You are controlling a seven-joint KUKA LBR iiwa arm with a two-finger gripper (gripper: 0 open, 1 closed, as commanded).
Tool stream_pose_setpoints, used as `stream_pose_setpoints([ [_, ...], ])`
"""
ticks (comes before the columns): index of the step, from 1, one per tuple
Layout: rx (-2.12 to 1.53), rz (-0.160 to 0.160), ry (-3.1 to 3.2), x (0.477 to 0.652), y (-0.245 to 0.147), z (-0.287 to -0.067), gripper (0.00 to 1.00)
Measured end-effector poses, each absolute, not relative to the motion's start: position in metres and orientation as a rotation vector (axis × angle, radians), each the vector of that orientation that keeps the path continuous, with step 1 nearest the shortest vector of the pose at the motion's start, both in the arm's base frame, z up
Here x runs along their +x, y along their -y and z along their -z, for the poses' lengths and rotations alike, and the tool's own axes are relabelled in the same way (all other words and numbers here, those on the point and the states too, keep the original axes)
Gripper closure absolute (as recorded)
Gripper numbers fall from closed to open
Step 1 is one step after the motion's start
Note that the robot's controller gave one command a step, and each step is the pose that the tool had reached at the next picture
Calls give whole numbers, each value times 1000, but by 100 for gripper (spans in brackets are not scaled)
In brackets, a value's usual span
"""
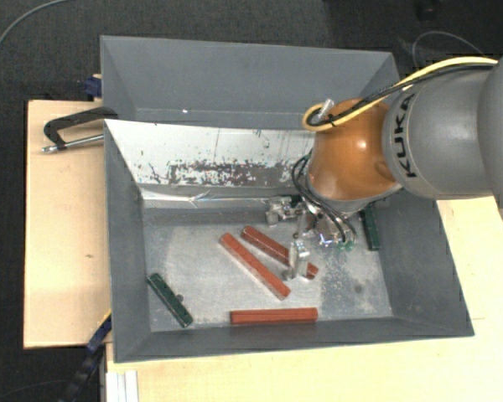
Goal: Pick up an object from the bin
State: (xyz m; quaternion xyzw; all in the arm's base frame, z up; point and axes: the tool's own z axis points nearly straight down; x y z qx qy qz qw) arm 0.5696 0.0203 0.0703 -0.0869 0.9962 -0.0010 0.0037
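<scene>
While the gripper sits low over the floor of the bin, just toward 3 o'clock from the floor's centre, it lies over the 4 o'clock end of the short red-brown bar. Whether the gripper is open or closed cannot be told, because its metal fingers, though in sight, are seen from straight above; no object can be confirmed in its hold.

Risk, as a judgement: the short red-brown bar lies just beside, and nearly parallel to, the long red-brown bar. A closure here could catch both, or pinch only the bar's end, so that the bar pivots and slips out on lifting. Pressing down on one end could also tip or skid the bar across the smooth metal floor.

Appearance: the short red-brown bar is a slim, straight, square-edged stick running from 10 o'clock to 4 o'clock, near the floor's centre. A third red-brown bar lies level at 6 o'clock by the near wall. A dark green bar lies at 8 o'clock, and a second dark green bar at 2 o'clock, both well apart from the gripper's target.
</scene>
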Motion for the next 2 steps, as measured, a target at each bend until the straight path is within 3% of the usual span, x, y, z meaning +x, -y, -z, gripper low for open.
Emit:
stream_pose_setpoints([
  [1,-278,-3,-3124,569,-25,-71,100],
  [2,-276,0,-3113,586,-19,-211,100],
])
